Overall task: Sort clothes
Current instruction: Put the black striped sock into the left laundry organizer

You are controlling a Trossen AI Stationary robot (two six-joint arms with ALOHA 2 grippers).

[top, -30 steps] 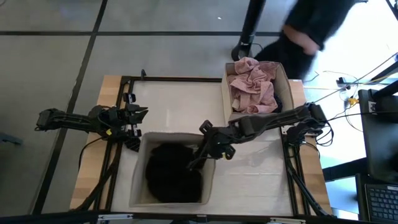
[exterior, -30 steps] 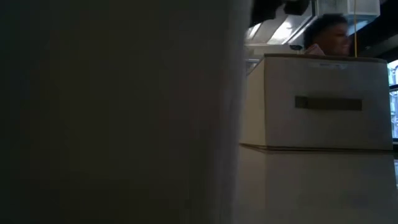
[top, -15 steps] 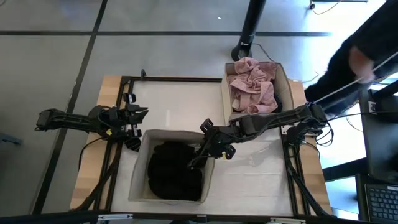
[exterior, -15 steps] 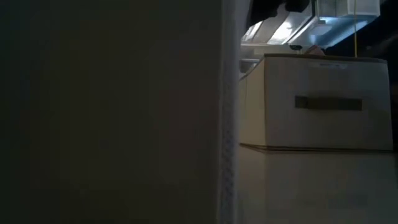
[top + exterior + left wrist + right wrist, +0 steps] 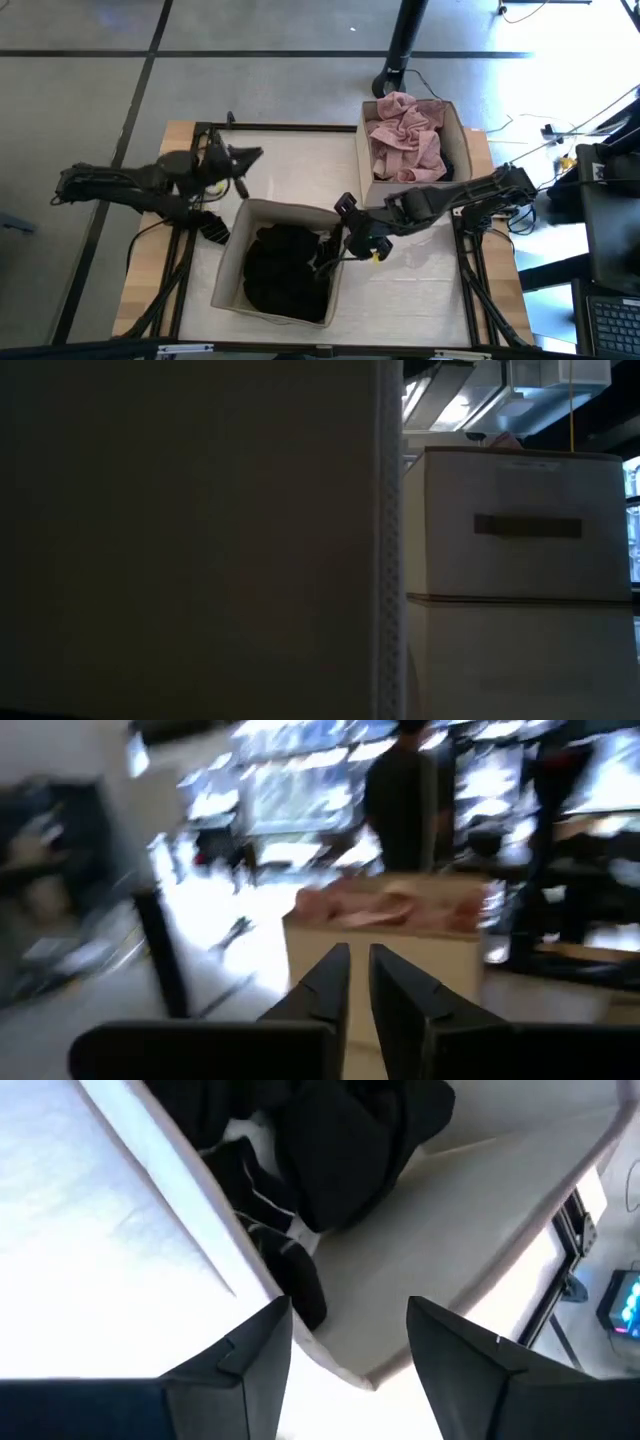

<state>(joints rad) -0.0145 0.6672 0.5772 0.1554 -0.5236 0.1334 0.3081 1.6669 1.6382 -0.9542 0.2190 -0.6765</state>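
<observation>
1. While the black fabric garment point(image 5: 283, 278) lies heaped inside the near beige square fabric box point(image 5: 232, 248) at about 7 o'clock on the white desk point(image 5: 290, 165), the right gripper point(image 5: 342, 245) hovers at that box's right rim, fingers spread and empty.
2. The dusty pink crumpled garment point(image 5: 405, 136) fills the far beige fabric box point(image 5: 455, 122) at 1 o'clock.
3. The left gripper point(image 5: 247, 156) sits at 10 o'clock, fingers nearly pressed together, holding nothing.
4. Risk, as I judge it: the soft box wall may snag on the right gripper and tip or drag, spilling the black garment.
</observation>
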